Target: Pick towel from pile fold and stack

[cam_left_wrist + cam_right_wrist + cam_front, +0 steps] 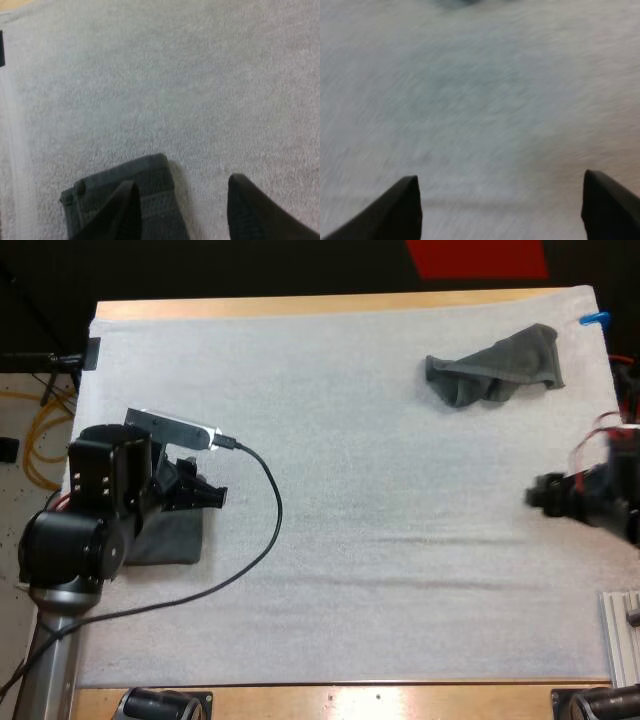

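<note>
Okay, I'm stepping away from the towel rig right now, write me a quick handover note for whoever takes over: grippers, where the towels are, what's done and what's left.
Left gripper: open, high over the folded dark grey-green towel at the near left of the white mat, nothing between its fingers.
Right gripper: open, empty, over bare mat at the right edge.
Crumpled dark grey-green towel: lies at the far right of the mat, apart from both grippers.
Done: one towel folded and laid down.
Left: pick up the crumpled towel, fold it, stack it on the folded one.
</note>
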Robot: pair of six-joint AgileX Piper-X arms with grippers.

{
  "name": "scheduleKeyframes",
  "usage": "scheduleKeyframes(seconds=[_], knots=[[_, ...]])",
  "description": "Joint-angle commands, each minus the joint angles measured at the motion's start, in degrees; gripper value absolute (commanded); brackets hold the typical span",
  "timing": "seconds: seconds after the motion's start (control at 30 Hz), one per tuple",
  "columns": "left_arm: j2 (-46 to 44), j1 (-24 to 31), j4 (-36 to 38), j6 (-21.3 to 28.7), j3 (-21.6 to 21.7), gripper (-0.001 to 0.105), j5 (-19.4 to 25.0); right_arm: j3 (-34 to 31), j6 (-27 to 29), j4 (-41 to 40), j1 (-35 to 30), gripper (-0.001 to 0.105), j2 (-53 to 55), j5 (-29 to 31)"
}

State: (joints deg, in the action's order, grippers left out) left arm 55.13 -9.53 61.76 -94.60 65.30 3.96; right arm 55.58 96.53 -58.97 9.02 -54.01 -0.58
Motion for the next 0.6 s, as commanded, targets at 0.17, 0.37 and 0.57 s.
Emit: scheduleKeyframes(seconds=[0.17, 0.37, 0.57], knots=[[-3.93, 1.22, 1.07, 1.07, 0.29, 0.039, 0.98, 3.05, 2.64, -0.05, -7.31, 0.064, 1.86, -1.93], [-9.14, 8.36, 1.7, 0.57, 0.29, 0.039, 0.82, 3.79, 2.77, -0.65, -10.88, 0.064, 6.17, -1.92], [-17.73, 9.07, 4.4, 0.58, 0.29, 0.039, 0.98, 3.79, 6.12, -1.62, -10.67, 0.064, 13.14, -1.8]])
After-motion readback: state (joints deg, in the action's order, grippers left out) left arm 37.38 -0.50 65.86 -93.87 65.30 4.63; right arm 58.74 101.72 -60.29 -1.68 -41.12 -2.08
